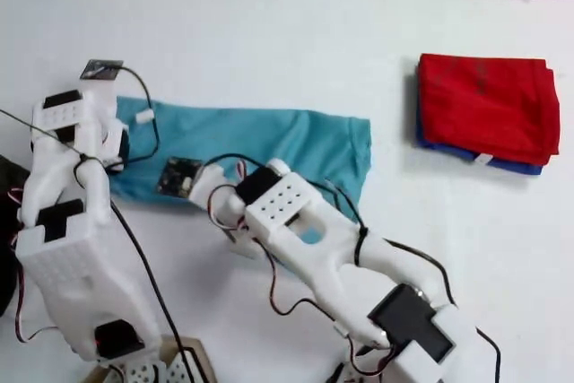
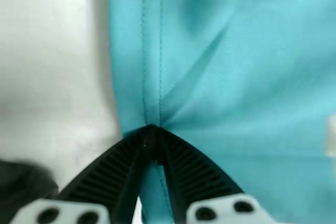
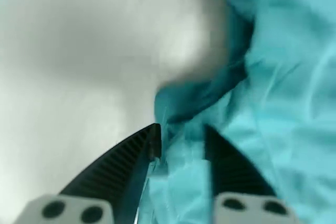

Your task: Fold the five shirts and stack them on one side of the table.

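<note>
I'm pinching the teal shirt (image 1: 269, 136) at centre-left of the frame with the left tool (image 2: 152, 142), risking the thin hem slipping and the fold skewing.

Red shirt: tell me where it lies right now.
In the high view the folded red shirt lies at the right of the table, atop a folded blue shirt, apart from the teal shirt spread mid-table.

Matt teal cloth shirt (image 1: 269, 145), ribbed black plastic tool fingers (image 2: 105, 177), smooth white table (image 1: 269, 42)
</note>
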